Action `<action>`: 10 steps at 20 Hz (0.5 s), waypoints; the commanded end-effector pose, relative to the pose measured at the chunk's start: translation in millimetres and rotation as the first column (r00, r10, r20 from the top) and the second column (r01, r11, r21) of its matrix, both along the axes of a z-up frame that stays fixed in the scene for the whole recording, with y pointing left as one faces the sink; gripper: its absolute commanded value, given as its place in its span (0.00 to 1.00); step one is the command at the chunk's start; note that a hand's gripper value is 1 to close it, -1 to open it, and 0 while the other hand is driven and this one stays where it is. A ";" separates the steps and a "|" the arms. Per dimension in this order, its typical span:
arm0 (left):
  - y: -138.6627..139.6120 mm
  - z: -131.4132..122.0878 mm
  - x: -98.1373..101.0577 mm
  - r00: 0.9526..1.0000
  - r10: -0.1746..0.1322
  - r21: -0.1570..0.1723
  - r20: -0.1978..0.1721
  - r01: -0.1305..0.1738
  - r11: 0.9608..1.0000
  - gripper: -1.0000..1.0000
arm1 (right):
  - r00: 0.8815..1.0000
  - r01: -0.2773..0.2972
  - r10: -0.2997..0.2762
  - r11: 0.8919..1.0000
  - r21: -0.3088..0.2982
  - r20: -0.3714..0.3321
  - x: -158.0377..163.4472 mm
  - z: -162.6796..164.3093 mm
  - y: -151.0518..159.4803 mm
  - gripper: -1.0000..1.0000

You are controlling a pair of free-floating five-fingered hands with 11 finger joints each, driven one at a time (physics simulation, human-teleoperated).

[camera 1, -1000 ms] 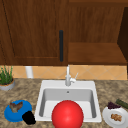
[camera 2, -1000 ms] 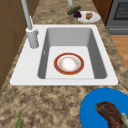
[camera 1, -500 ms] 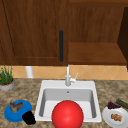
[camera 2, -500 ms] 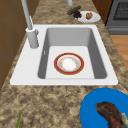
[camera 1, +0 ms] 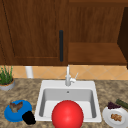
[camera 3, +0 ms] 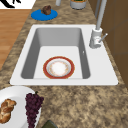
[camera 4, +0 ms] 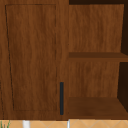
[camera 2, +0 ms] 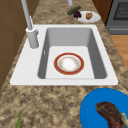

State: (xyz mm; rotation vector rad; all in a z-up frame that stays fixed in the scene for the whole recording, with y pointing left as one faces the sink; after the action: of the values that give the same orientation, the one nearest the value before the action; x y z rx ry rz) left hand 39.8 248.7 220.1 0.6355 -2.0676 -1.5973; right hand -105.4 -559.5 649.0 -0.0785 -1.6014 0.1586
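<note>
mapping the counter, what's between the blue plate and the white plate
The sink, holding a red-rimmed white dish, lies between the blue plate and the white plate, seen in the front view.

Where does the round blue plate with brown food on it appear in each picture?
Front view: round blue plate lower left, on the counter left of the sink.
Left side view: bottom right corner, nearest the camera.
Right side view: top left, beyond the sink.
Shared landmark: the silver faucet.

Blue plate, brown food on it, beside left hand.
</note>
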 end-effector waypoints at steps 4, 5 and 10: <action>0.0 0.0 0.0 1.000 0.000 0.000 0.000 0.000 1.000 0.50 | 0.998 -0.055 0.054 0.998 0.010 0.044 9.8 -21.4 -31.4 1.00; 0.0 0.0 0.0 1.000 0.000 0.000 0.000 0.000 1.000 0.50 | 0.997 -0.057 0.056 0.998 0.005 0.047 9.7 -22.4 -37.1 1.00; 0.0 0.0 0.0 1.000 0.000 0.000 0.000 0.000 1.000 0.50 | 0.996 -0.068 0.069 0.997 -0.021 0.059 8.5 -15.9 -69.3 0.00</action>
State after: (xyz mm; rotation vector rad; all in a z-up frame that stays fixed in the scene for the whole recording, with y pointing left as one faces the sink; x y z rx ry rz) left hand 39.8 248.7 220.1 0.6355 -2.0676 -1.5973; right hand -102.3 -607.4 645.5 -0.0575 -1.6839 0.2130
